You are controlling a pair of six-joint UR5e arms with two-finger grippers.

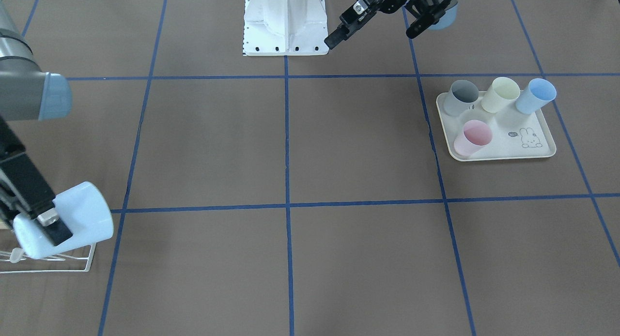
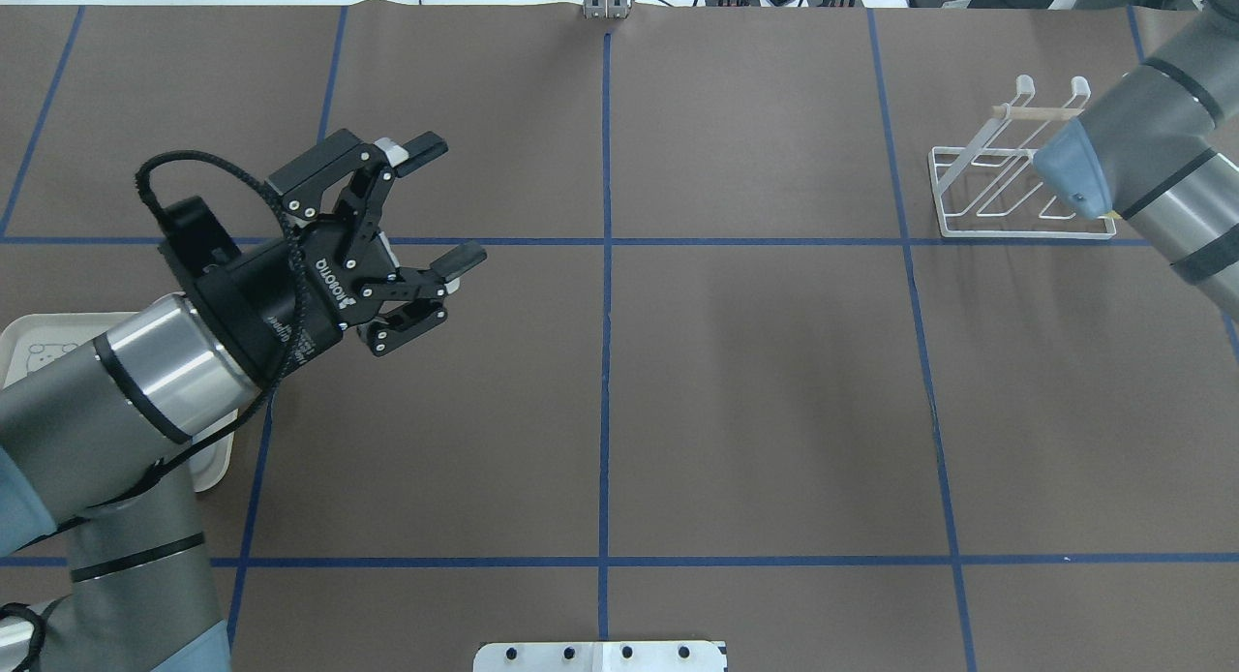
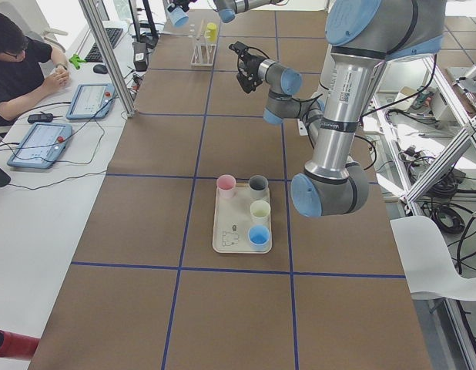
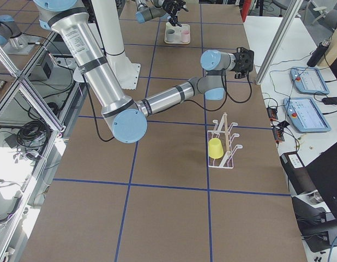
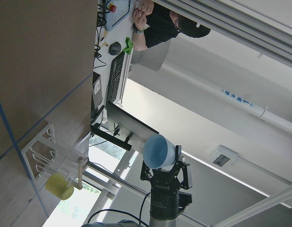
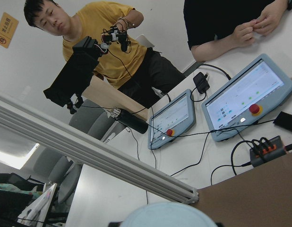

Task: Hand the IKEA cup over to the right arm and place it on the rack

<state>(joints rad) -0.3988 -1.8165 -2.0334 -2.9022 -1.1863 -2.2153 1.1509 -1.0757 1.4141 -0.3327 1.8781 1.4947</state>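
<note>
Where the rack (image 2: 1007, 188) stands — brown table (image 2: 774, 381).

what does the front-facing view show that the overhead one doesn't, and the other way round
Only the front-facing view: the right gripper shut on the pale blue cup, and the grey cup, yellow cup, blue cup and pink cup on the tray.
Only the overhead view: the wooden dowel across the top of the rack; the right gripper and the held cup are out of frame there.
Both: the left gripper, open and empty, the rack, and part of the tray.
</note>
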